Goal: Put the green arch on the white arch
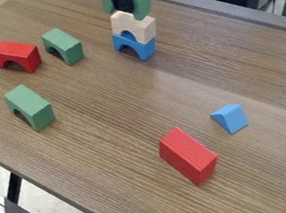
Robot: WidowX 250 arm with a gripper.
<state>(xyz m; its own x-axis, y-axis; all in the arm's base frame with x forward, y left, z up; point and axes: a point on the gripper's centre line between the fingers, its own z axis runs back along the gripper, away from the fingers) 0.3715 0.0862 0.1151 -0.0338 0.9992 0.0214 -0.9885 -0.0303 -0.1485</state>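
At the top of the camera view, the black gripper (123,1) is shut on a green arch (142,5), whose green ends show on both sides of the black fingers. This arch is right over the white arch (142,27), and its right leg overlaps the white arch's top in the view. I cannot tell whether the two touch. The white arch, a pale wooden block, stands on a blue arch (146,50), which rests upright on the table.
On the wooden table (110,143), a red arch (20,53) and a green arch (63,45) stand at the upper left, with another green arch (32,107) below them. A red block (188,156) and a blue wedge (232,118) lie at the lower right.
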